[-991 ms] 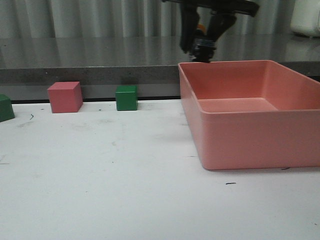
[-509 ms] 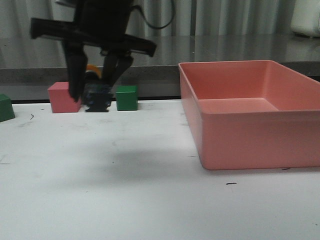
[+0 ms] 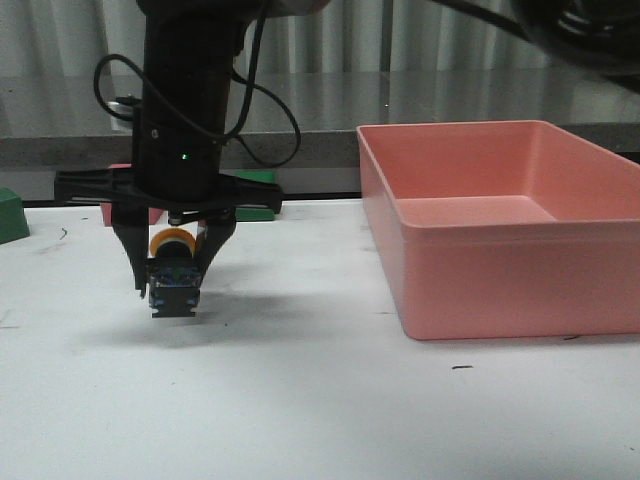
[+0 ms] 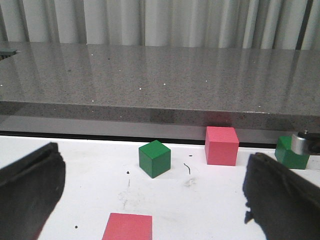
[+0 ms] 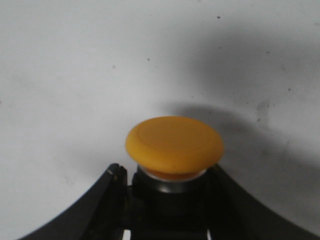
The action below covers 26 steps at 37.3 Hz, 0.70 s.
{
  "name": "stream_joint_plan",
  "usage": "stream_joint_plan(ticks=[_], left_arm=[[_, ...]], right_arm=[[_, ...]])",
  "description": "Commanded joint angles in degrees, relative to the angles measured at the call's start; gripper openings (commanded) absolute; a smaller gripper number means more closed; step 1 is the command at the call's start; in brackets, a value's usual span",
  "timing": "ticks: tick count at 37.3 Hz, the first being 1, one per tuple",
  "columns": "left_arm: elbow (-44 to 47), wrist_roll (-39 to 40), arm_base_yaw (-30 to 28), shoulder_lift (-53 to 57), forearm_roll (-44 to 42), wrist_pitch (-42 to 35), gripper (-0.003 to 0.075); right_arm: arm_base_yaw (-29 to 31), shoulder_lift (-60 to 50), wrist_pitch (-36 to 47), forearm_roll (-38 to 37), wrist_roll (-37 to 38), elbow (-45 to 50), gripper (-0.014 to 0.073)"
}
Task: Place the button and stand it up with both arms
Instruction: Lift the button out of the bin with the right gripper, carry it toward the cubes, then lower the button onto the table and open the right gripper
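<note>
The button (image 3: 173,272) has a yellow cap on top and a dark blocky base below. It hangs upright between the fingers of my right gripper (image 3: 172,288), left of the table's middle. Its base is a little above the white table. The right wrist view shows the yellow cap (image 5: 174,142) with the black collar under it, and my right gripper (image 5: 167,176) shut on the body. My left gripper (image 4: 151,187) is wide open and holds nothing; its two black fingers (image 4: 30,192) stand far apart. It does not show in the front view.
A large pink bin (image 3: 500,280) stands at the right. A green cube (image 3: 10,215) sits at the left edge. More cubes lie ahead of the left gripper: a green cube (image 4: 154,158), a red cube (image 4: 221,145), another green cube (image 4: 290,156) and a near red cube (image 4: 127,226).
The right gripper has carried the button from above the bin's far corner leftward, then nearer the camera and down towards the table.
</note>
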State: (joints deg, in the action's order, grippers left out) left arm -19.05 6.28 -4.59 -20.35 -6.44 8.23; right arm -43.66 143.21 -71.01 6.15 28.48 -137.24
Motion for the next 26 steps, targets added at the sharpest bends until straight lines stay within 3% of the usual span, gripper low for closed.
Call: stream_joint_plan(ticks=[1,9,18,26], left_arm=[[-2.06,0.16,-0.14,-0.84,0.49,-4.86,0.069],[-2.06,0.16,-0.14,-0.84,0.49,-4.86,0.069],[-2.06,0.16,-0.14,-0.84,0.49,-4.86,0.069],[-2.06,0.16,-0.14,-0.84,0.49,-4.86,0.069]], right_arm=[[0.13,-3.1,0.72,0.27,1.87,-1.89,0.0182],[0.13,-2.48,-0.14,0.27,2.2,-1.89,0.0202],[0.13,-2.48,-0.63,0.38,2.2,-1.89,0.0424],[0.13,-4.09,-1.64,1.16,2.2,-2.73,0.0423]])
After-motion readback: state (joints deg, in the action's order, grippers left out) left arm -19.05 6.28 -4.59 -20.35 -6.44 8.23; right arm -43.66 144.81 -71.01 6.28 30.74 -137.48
